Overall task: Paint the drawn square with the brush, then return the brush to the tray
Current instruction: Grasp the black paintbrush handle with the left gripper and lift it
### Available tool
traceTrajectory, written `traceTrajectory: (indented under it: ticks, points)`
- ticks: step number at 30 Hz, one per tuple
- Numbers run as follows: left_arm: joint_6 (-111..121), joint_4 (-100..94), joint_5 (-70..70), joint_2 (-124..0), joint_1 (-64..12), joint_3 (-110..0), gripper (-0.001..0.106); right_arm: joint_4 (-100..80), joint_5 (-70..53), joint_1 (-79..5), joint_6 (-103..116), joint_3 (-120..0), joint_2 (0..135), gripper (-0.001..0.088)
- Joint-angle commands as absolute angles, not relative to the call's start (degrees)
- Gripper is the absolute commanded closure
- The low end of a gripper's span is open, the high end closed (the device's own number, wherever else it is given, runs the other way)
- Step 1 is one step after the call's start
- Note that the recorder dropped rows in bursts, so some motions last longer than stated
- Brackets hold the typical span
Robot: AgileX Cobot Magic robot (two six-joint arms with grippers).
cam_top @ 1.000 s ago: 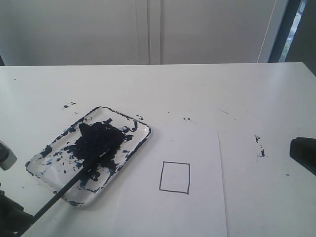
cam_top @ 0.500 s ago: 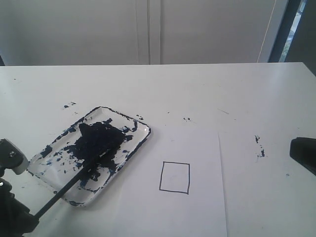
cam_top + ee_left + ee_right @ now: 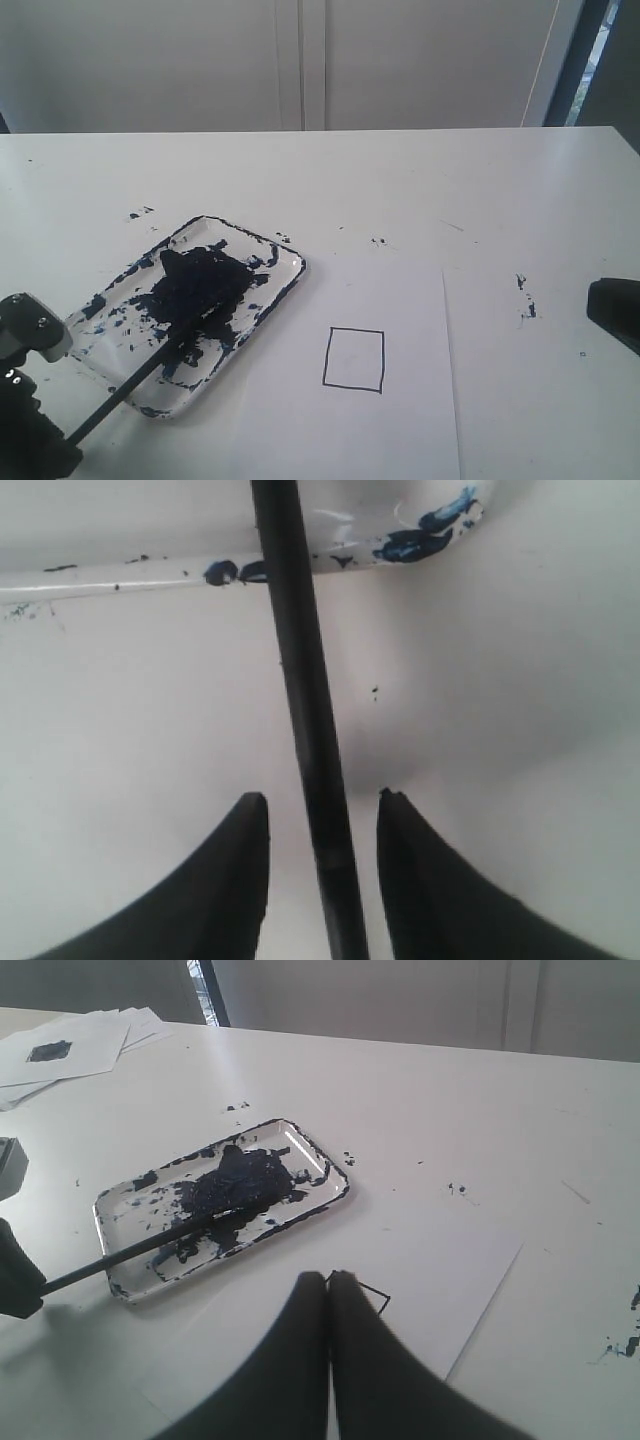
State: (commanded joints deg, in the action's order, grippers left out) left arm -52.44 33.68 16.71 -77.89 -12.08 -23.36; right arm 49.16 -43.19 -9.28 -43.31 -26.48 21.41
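The brush [image 3: 135, 380] lies with its dark tip in the paint blob of the tray [image 3: 286, 262], and its black handle sticks out over the tray's near rim. My left gripper [image 3: 62, 448] is at the handle's free end. In the left wrist view its open jaws [image 3: 322, 805] straddle the brush handle [image 3: 300, 680] with a gap on each side. The drawn square [image 3: 353, 359] is blank on the paper sheet [image 3: 400, 300]. My right gripper [image 3: 327, 1278] is shut and empty to the right of the paper, hiding most of the drawn square [image 3: 378, 1300] only in its own wrist view.
Dark paint specks [image 3: 525, 295] dot the table right of the paper, and others [image 3: 140, 213] lie behind the tray. A pile of sheets [image 3: 70, 1040], one with a painted patch, lies at the table's far corner in the right wrist view.
My left arm has come further into the exterior view from the lower left, closing in on the free end of the brush handle. The brush, tray and right arm have not moved.
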Motion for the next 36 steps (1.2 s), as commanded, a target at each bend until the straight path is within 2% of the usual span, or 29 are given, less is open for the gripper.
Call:
traceTrajectory:
  ticks: [2,9,17,26,36]
  points:
    - [-52.4,33.7,16.7,-78.0,-12.1,-23.4,0.066,49.2,-43.2,-9.3,-43.3,-26.5,21.4,0.0868]
    - [-52.2,33.7,22.6,-78.0,-12.1,-26.6,0.105,49.2,-43.2,-9.3,-43.3,-26.5,21.4,0.0868]
    - [-37.2,33.5,31.2,-77.8,-12.1,-30.0,0.105,49.2,-43.2,-9.3,-43.3,-26.5,21.4,0.0868]
    - [-20.9,33.4,29.9,-71.5,-12.1,-30.1,0.105,49.2,-43.3,-9.3,-43.3,-26.5,21.4,0.0868]
    - [-16.1,46.7,31.5,-61.6,-12.1,-29.7,0.105,49.2,-43.3,-9.3,-43.3,-26.5,21.4,0.0868]
